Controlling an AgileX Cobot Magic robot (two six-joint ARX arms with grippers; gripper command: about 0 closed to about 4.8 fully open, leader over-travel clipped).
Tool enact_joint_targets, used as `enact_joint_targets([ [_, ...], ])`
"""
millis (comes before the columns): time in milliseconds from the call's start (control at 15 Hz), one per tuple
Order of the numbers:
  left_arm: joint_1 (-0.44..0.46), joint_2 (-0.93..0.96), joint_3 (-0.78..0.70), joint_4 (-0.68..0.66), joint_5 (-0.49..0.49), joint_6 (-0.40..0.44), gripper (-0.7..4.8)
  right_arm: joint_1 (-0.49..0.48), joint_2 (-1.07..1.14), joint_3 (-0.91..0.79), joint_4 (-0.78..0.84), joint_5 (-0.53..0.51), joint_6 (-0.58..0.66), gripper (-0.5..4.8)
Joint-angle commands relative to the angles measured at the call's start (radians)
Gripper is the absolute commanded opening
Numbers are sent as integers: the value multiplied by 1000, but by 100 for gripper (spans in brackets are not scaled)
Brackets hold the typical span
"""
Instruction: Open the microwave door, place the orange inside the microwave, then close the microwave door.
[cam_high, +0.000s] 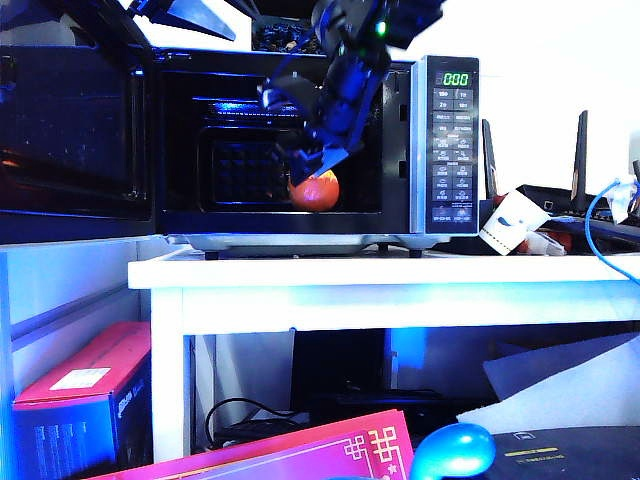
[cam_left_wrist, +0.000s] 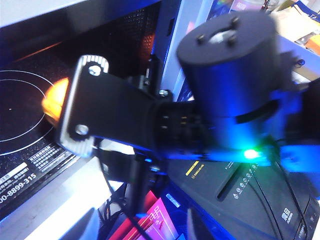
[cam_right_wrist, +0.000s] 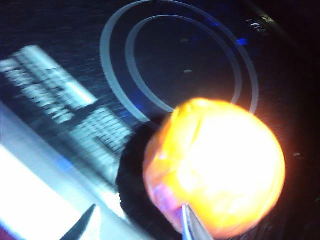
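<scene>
Right hand is inside the microwave cavity, just above the orange at roughly its 11 o'clock; fingertips border the fruit, but whether they pinch it or have let go I cannot tell. Orange appears to rest on the cavity floor near the turntable ring; microwave door stands swung open at 9 o'clock. Left hand is up by the open door's top corner, about half open; that arm seems nearer the door, so closing likely falls to it.

likely office — routers, cables, boxes
</scene>
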Motion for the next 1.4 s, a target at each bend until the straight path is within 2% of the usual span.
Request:
enact_joint_targets([
  [67,3,-8,2,20,-10,0,237,-3,26,3,93,39,2,220],
  [200,3,-8,2,21,-14,1,237,0,17,4,64,41,-5,233],
  [732,3,-10,2,22,-15,0,237,2,-139,4,-167,156,-16,234],
  [1065,3,-86,3,93,-17,-2,236,3,-264,4,-183,163,-15,233],
  [1198,3,-161,3,116,-77,-53,236,3,-322,4,-154,174,-15,233],
  [1331,3,-241,3,107,-148,-52,236,4,-360,4,-110,228,-16,232],
  [1397,3,-284,3,94,-190,-51,236,4,-382,4,-104,234,-15,213],
])
